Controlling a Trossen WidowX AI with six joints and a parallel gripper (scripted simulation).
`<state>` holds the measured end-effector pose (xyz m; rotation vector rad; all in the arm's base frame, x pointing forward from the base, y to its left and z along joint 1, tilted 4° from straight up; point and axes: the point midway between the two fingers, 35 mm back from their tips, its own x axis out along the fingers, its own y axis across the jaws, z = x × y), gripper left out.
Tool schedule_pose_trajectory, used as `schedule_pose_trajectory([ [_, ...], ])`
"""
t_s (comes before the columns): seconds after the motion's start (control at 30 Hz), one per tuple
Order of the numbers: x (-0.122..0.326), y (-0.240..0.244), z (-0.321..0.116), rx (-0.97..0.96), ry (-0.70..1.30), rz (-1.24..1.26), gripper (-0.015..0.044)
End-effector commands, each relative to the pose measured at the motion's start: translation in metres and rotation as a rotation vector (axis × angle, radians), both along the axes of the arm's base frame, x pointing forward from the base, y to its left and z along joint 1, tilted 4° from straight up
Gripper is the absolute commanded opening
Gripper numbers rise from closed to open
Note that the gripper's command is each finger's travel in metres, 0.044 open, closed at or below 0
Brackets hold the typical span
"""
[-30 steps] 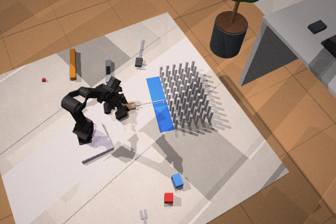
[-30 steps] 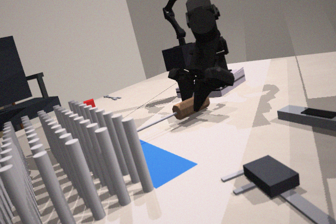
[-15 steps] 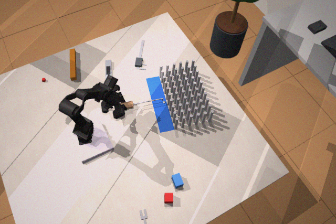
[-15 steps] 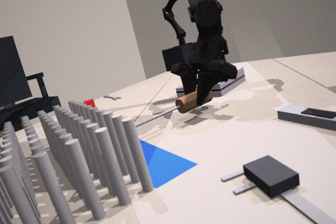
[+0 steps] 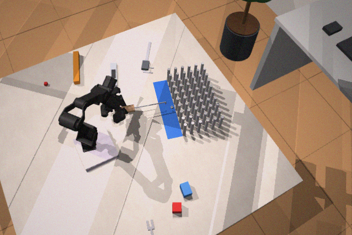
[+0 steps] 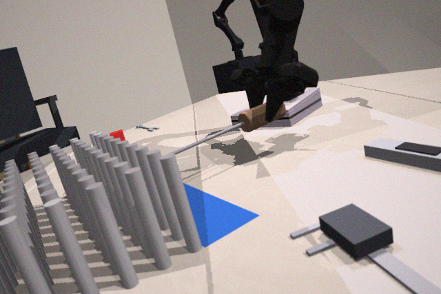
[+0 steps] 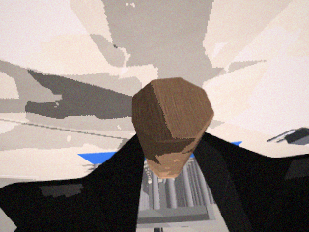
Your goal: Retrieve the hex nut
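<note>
The brown wooden handle of the thin-rod hook tool (image 5: 129, 108) (image 6: 261, 116) (image 7: 174, 111) is pinched between the black jaws (image 5: 124, 110) (image 6: 263, 111). The rod is held above the pale tabletop (image 5: 193, 169) (image 6: 320, 184) (image 7: 270, 48), its tip over the flat blue taped strip (image 5: 170, 124) (image 6: 213, 212) (image 7: 94, 158). The small grey metal hex nut (image 5: 171, 107) is located on the strip, near the upright grey cylindrical metal spacers (image 5: 193, 96) (image 6: 114, 241) (image 7: 171, 190). The spacer field is positioned toward the tabletop edge nearest the green potted plant (image 5: 239, 39).
</note>
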<state>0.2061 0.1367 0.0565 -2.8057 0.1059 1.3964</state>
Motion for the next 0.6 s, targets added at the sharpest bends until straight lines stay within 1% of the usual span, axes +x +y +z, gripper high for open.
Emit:
schedule_pose_trajectory([
  [0.0, 0.004, 0.005, 0.022, 0.019, -0.022, -0.007, 0.0],
  [0.57, -0.003, 0.001, 0.107, 0.019, -0.022, -0.007, 0.0],
])
